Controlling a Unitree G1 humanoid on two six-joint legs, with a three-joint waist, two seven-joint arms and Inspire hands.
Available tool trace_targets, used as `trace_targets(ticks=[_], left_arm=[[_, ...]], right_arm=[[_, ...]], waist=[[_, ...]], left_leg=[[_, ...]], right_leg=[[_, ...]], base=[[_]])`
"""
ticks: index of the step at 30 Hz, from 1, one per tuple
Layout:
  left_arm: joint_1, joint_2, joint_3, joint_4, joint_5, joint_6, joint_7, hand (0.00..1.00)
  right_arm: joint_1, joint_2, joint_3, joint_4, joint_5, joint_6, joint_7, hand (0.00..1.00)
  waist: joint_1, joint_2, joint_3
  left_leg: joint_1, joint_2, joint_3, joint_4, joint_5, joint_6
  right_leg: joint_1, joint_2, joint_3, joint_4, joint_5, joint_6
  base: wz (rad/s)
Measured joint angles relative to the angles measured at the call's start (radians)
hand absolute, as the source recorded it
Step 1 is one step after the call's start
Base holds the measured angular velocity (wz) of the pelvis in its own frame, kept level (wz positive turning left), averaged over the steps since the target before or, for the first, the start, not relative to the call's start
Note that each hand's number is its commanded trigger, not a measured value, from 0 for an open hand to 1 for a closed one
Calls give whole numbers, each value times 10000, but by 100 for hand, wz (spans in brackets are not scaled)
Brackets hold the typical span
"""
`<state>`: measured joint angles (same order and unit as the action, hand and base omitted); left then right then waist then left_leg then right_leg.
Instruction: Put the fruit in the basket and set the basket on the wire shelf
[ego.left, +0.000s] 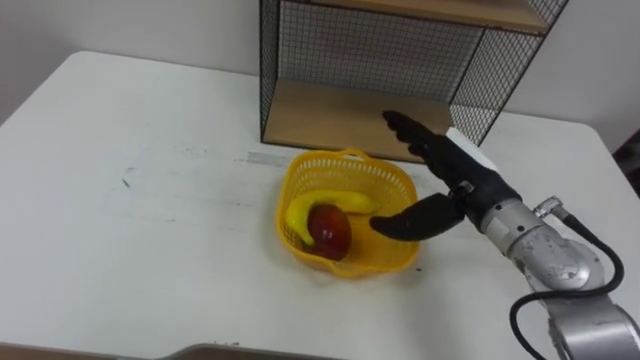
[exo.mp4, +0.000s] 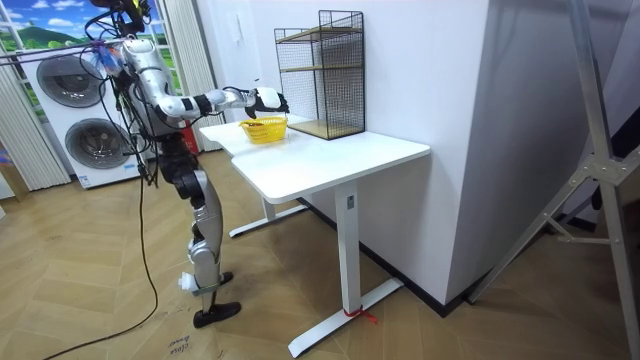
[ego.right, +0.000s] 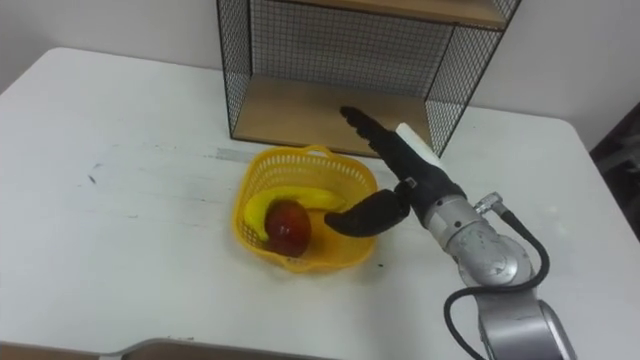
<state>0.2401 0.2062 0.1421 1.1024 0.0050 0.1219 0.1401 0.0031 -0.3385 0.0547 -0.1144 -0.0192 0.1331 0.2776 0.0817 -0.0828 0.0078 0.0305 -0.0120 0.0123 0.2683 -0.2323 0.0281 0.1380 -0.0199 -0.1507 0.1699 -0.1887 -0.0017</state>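
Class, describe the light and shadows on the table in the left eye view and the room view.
Left eye view: the basket throws a faint, soft shadow on the white table; the wire shelf's lower board looks dimmer under its top board. Room view: even light, no glare on the table.

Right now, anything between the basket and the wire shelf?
Just a narrow strip of bare table, seen in the left eye view. The open right hand hangs beside that gap, over the basket's right rim, fingers pointing at the wire shelf.
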Motion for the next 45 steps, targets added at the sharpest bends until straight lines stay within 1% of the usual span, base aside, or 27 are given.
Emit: trace_targets(ticks=[1, 4, 5, 6, 8, 10, 11, 12, 13, 14, 16, 17, 19, 20, 21, 24, 28, 31, 34, 35, 36, 37, 38, 40, 41, 43, 45], left_arm=[[53, -15, 170, -7, -327, -6, 116, 0], [325, -45, 1183, -17, -2424, -11, 818, 0], [405, -46, 1372, -18, -2780, -11, 963, 0], [412, -48, 1790, -62, -3310, -26, 1302, 0], [409, -60, 2583, -317, -4243, -56, 1918, 0], [562, -84, 3489, -1217, -5433, -119, 2940, 0], [592, -89, 3668, -1573, -5672, -127, 3236, 0], [588, -84, 3974, -2320, -6015, -182, 3862, 0], [588, -78, 4117, -3061, -6161, -391, 4444, 0], [608, -82, 4175, -3408, -6182, -526, 4737, 0], [612, -163, 4629, -4870, -5490, -805, 5814, 0], [599, -174, 4666, -5322, -5313, -850, 6107, 0], [670, -197, 4678, -6595, -4237, -1046, 6957, 0], [687, -244, 4703, -7002, -3957, -1057, 7132, 0], [698, -337, 4773, -7856, -3413, -1070, 7477, 0], [699, -331, 4791, -9655, -2698, -1179, 7921, 0], [656, -328, 4646, -11652, -2344, -1295, 7908, 0], [551, -298, 4136, -12265, -2327, -1365, 7562, 0], [399, -300, 3716, -12377, -2367, -1377, 7055, 0], [357, -307, 3458, -12446, -2523, -1379, 6739, 0], [349, -310, 3142, -12541, -2651, -1379, 6375, 0], [349, -312, 2790, -12660, -2821, -1385, 6002, 0], [348, -313, 2628, -12690, -2897, -1407, 5798, 0], [290, -316, 2005, -12756, -3465, -1463, 4882, 0], [249, -318, 1856, -12755, -3599, -1463, 4663, 0], [20, -317, 1476, -12717, -4527, -1463, 3677, 0], [-119, -315, 1260, -12692, -4957, -1464, 3041, 0]], right_arm=[[44, 0, -80, -3, 159, 0, -136, 0], [295, -7, -622, 85, 232, 0, -924, 0], [331, -6, -714, 164, 244, 0, -1019, 0], [520, -8, -916, 242, 281, 1, -1300, 0], [825, -4, -1205, 244, 574, 14, -1699, 0], [1104, 5, -1615, 238, 1084, 16, -2281, 0], [1156, 5, -1740, 241, 1154, 16, -2466, 0], [1254, 5, -2002, 241, 1205, 14, -2857, 0], [1348, 5, -2252, 241, 1204, 3, -3234, 0], [1392, 5, -2369, 241, 1190, 0, -3402, 0], [1659, 22, -2773, 242, 1040, -3, -3962, 0], [1730, 23, -2844, 241, 1007, -3, -4088, 0], [1995, 51, -3165, 242, 778, -12, -4416, 0], [2089, 66, -3261, 241, 688, -13, -4470, 0], [2249, 140, -3469, 238, 579, -12, -4578, 0], [2381, 236, -3621, 235, 574, -18, -4934, 0], [2427, 411, -3616, 236, 1078, -99, -5061, 0], [2464, 464, -3506, 235, 1378, -136, -4991, 0], [2468, 737, -3509, 236, 1444, -176, -4772, 0], [2467, 809, -3501, 235, 1647, -232, -4655, 0], [2467, 833, -3479, 236, 1854, -260, -4540, 0], [2466, 881, -3422, 238, 2020, -302, -4442, 0], [2466, 912, -3363, 238, 2147, -339, -4400, 0], [2466, 1102, -3098, 244, 2639, -484, -4250, 0], [2466, 1128, -3033, 247, 2766, -500, -4204, 0], [2393, 1136, -2715, 421, 3419, -599, -3833, 0], [2291, 1212, -2520, 706, 3774, -716, -3477, 0]], waist=[[4, 26, -2], [-10, 249, -38], [-8, 280, -44], [6, 337, -84], [25, 389, -100], [1, 463, -125], [2, 482, -128], [-8, 526, -133], [-7, 566, -156], [9, 581, -170], [37, 593, -178], [21, 589, -182], [-7, 592, -187], [-9, 587, -194], [1, 562, -216], [-85, 571, -219], [-223, 609, -199], [-241, 709, -165], [-326, 771, -115], [-327, 755, -111], [-352, 786, -68], [-424, 793, -55], [-474, 793, -57], [-573, 793, -51], [-547, 797, -49], [-494, 789, -18], [-567, 782, 3]], left_leg=[[-2, -2, -5, -2, -1, 1], [63, -11, 0, -50, 10, 16], [108, -17, 7, -93, 22, 24], [137, -29, 12, -117, 29, 27], [137, -30, 6, -115, 29, 26], [136, -28, -40, -118, 30, 24], [135, -30, -102, -116, 32, 25], [139, -32, -205, -114, 50, 24], [158, -71, -225, -122, 63, 33], [177, -98, -229, -144, 77, 33], [332, -124, -200, -377, 179, 32], [342, -123, -198, -397, 187, 29], [346, -125, -186, -402, 192, 25], [345, -133, -189, -404, 193, 26], [333, -137, -188, -415, 203, 27], [328, -143, -188, -409, 211, 31], [324, -135, -165, -386, 208, 31], [370, -146, -164, -410, 209, 33], [334, -145, -182, -389, 211, 31], [301, -142, -168, -366, 210, 31], [268, -146, -178, -360, 210, 31], [213, -159, -196, -344, 212, 34], [181, -162, -205, -340, 217, 38], [192, -152, -168, -370, 222, 36], [232, -149, -160, -377, 222, 36], [364, -91, 98, -440, 234, 31], [359, -65, 155, -470, 229, 29]], right_leg=[[-5, -3, 0, 0, 0, 1], [25, -46, -43, 2, 2, 5], [56, -49, -38, -1, 2, 5], [79, -54, -49, -3, 2, 7], [82, -54, -75, -7, 2, 8], [84, -59, -110, -5, 1, 8], [90, -59, -111, -8, 1, 9], [121, -68, -149, -8, 1, 9], [146, -72, -160, -9, 1, 10], [154, -80, -158, -10, -2, 15], [186, -105, -95, -10, -7, 22], [180, -103, -81, -12, -7, 23], [146, -109, -84, -31, -7, 22], [103, -112, -80, -28, -8, 23], [52, -114, -62, -13, -10, 26], [81, -119, -62, -18, -10, 26], [69, -116, -58, -16, -10, 26], [108, -121, -48, -6, -10, 26], [93, -112, -60, -6, -10, 26], [71, -112, -64, -4, -10, 26], [42, -116, -60, -6, -9, 26], [28, -123, -85, -14, -9, 26], [35, -125, -113, -12, -9, 26], [32, -113, -104, -14, -9, 26], [36, -113, -101, -13, -9, 26], [33, -86, 131, -6, -7, 23], [22, -81, 149, -6, -2, 22]], base=[[0], [0], [0], [0], [0], [0], [8], [12], [11], [0], [-5], [-5], [-2], [0], [0], [0], [0], [0], [0], [0], [0], [6], [6], [0], [-10], [-26], [-14]])
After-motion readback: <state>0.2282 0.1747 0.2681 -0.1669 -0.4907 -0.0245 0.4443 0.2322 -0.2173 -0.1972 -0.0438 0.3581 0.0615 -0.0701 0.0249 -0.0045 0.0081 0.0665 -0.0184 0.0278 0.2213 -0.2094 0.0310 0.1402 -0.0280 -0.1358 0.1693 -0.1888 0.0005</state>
